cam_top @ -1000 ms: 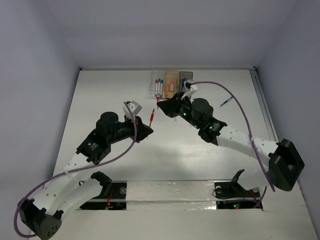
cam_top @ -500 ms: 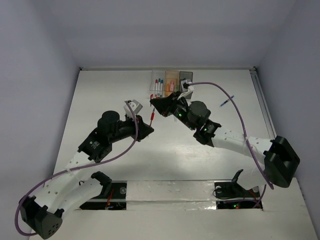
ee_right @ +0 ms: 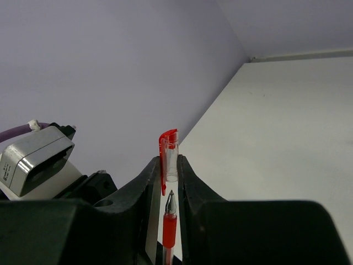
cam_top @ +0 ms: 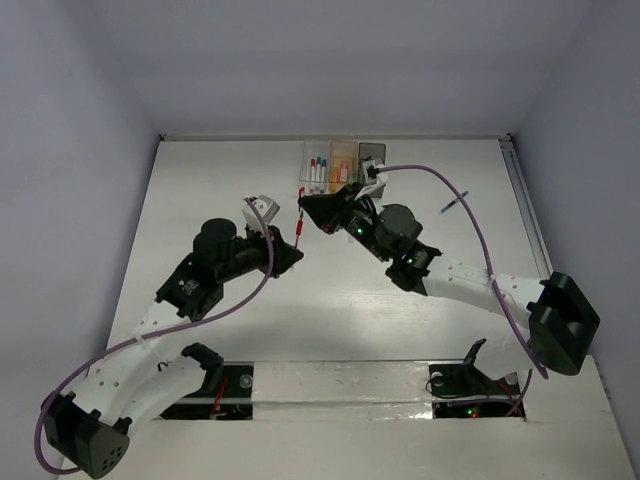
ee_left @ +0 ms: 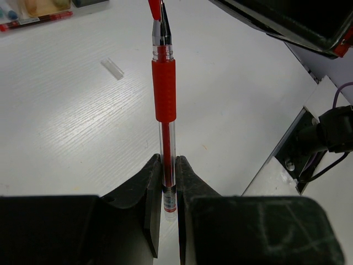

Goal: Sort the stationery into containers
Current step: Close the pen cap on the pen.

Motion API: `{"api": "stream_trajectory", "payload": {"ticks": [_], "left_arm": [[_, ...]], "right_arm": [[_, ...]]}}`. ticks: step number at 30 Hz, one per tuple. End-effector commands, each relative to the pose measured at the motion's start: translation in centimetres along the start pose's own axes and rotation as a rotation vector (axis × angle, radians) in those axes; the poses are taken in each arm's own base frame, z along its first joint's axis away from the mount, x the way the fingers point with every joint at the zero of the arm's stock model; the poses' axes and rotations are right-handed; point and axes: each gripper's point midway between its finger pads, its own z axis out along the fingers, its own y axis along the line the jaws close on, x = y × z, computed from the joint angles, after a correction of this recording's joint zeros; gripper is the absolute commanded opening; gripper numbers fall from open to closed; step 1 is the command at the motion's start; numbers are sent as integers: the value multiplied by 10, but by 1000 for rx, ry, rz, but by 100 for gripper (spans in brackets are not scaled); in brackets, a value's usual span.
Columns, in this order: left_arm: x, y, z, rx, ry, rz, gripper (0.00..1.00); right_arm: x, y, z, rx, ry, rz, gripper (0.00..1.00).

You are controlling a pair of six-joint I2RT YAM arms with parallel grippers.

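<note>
My left gripper (ee_left: 168, 165) is shut on the lower barrel of a red pen (ee_left: 164, 94), which it holds off the table with the tip pointing away from it. My right gripper (ee_right: 170, 165) is shut on the pen's clear cap (ee_right: 170, 154), which has a red clip. The cap's open end faces the pen tip (ee_right: 170, 201), with a small gap between them. From above, the pen (cam_top: 299, 232) and both grippers meet in front of the containers: a clear bin (cam_top: 317, 168) holding markers, an orange bin (cam_top: 343, 163) and a dark bin (cam_top: 372, 155).
A blue pen (cam_top: 452, 205) lies on the table at the right. A small clear piece (ee_left: 113, 68) lies on the white table (ee_left: 66, 127) beyond the left gripper. Purple cables arc over both arms. The table's near edge and arm bases sit at the bottom.
My right gripper has moved left and a little away with the cap, lining it up over the pen tip. My left arm has shifted the pen slightly left.
</note>
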Motion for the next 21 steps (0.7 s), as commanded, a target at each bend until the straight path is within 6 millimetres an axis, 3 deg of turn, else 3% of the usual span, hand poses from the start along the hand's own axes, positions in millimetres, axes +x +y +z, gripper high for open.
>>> {"api": "stream_trajectory", "payload": {"ticks": [1, 21], "left_arm": [[-20, -5, -5, 14, -78, 18, 0], [-41, -5, -16, -11, -190, -26, 0]], "right_arm": [[-27, 21, -3, -57, -94, 18, 2], [-9, 31, -3, -89, -75, 52, 3]]}}
